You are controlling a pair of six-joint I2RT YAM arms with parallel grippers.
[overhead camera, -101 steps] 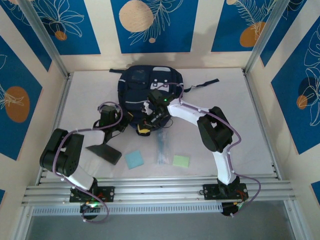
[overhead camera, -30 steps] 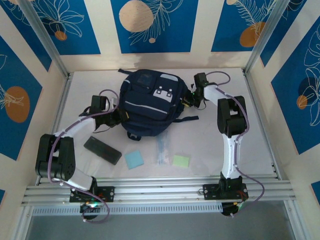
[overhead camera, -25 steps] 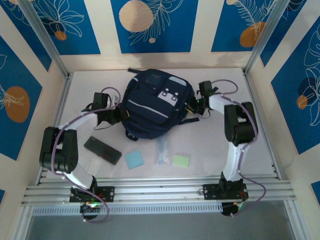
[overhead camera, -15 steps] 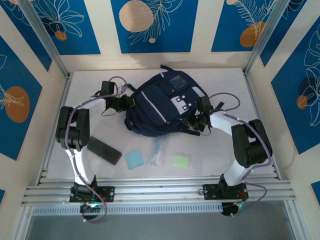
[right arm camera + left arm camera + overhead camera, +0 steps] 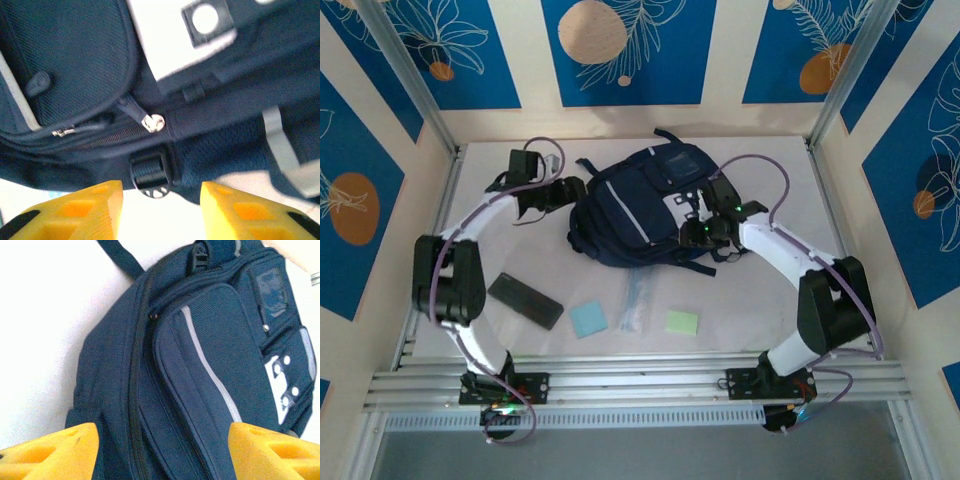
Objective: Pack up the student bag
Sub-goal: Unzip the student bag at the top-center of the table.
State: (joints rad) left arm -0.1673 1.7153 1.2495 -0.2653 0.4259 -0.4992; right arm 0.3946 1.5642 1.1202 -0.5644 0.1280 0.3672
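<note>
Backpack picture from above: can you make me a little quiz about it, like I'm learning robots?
1. True or false: the green pad is already inside the student bag.
2. What lies on the table between the blue pad and the green pad? A) a clear packet B) a cup C) a banana
3. Which end effector is next to the bag's white patch, left or right?
Key: 1 false, it lies on the table. 2 A. 3 the right end effector.
</note>
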